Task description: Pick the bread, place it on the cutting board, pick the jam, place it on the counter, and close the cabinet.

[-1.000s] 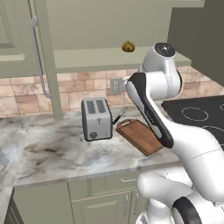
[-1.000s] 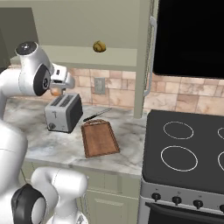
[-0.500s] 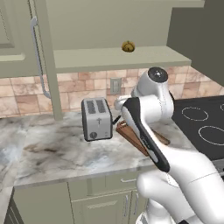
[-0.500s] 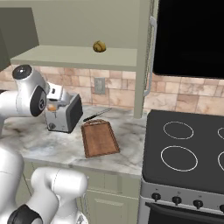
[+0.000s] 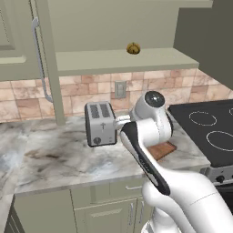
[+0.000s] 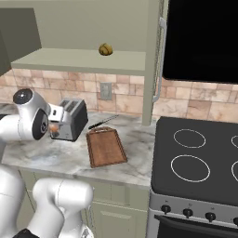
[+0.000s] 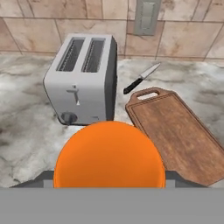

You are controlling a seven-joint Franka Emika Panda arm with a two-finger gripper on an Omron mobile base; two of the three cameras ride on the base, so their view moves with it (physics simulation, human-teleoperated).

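1. No writing readable anywhere.
2. One orange round-lidded jam (image 7: 109, 154) fills the low hand view — clamped in the gripper (image 6: 55, 128), above the marbled counter (image 5: 59, 159).
3. One golden bun, the bread (image 6: 105, 49), sits on the open cabinet (image 6: 83, 59) shelf.
4. One wooden cutting board (image 7: 177, 135), one two-slot toaster (image 7: 83, 78), one knife (image 7: 139, 78) — all on stone.

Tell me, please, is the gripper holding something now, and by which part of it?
Yes, the gripper holds the jam, the orange jar. It seems gripped at its sides, but the jar hides the exact contact. It hangs over the counter, in front of the toaster.
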